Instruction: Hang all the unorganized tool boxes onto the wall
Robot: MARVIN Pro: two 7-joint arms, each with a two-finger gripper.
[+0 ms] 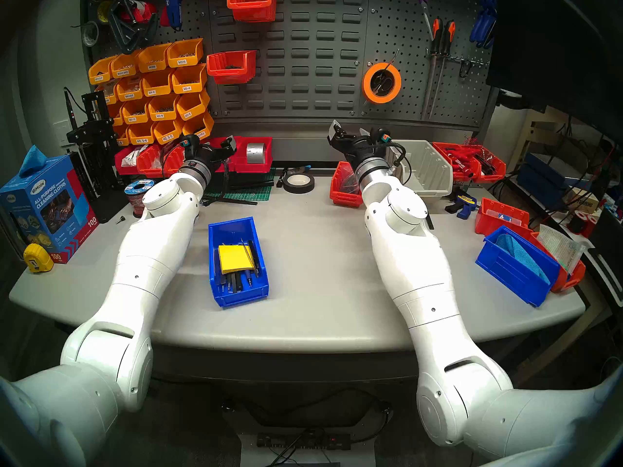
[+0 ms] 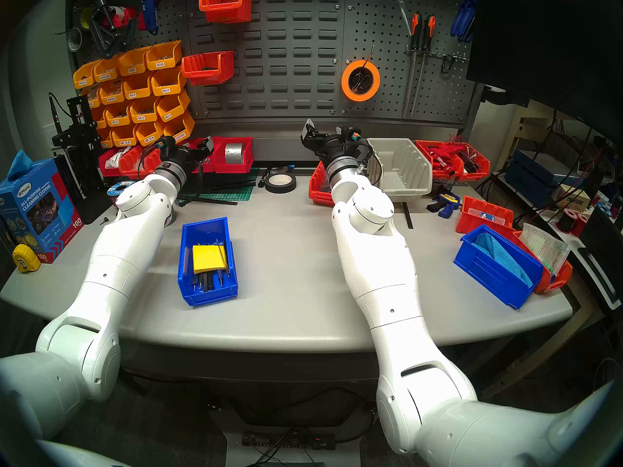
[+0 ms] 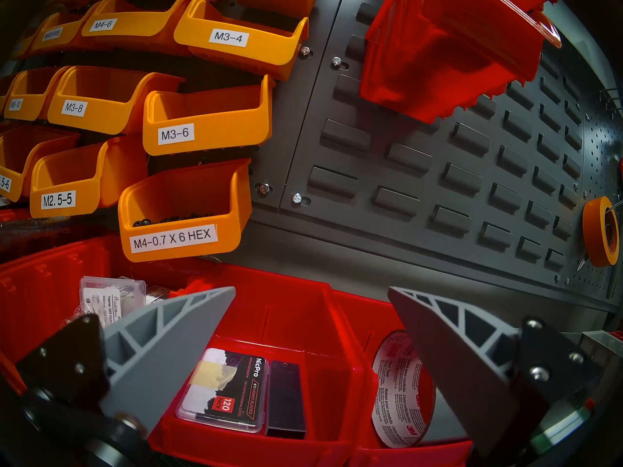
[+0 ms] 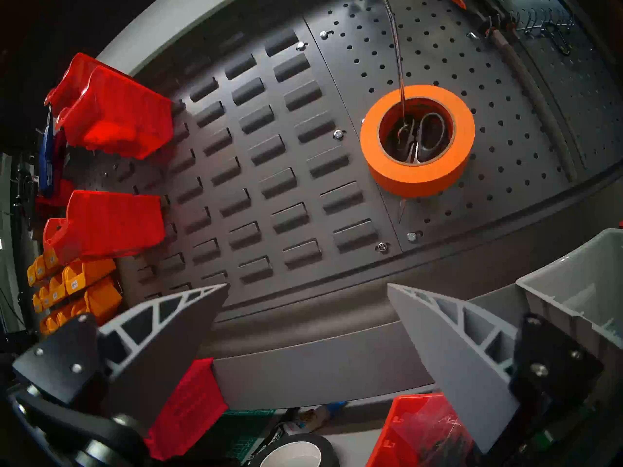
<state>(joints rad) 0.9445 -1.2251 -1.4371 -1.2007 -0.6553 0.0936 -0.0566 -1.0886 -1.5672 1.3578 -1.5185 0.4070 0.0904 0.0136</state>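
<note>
Two red tool boxes [image 1: 251,4] hung on wall [image 1: 303,68], both tools empty, spread

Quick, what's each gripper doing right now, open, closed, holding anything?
Left gripper: open, holding nothing, above the red bins at the back.
Right gripper: open, holding nothing, facing the wall.

- The left gripper [image 3: 312,294] is open over red bins [image 3: 303,321].
- One bin holds a blade pack [image 3: 224,388], another a duct tape roll [image 3: 401,388].
- Yellow-orange bins [image 3: 205,119] hang on the wall [image 3: 438,173].
</note>
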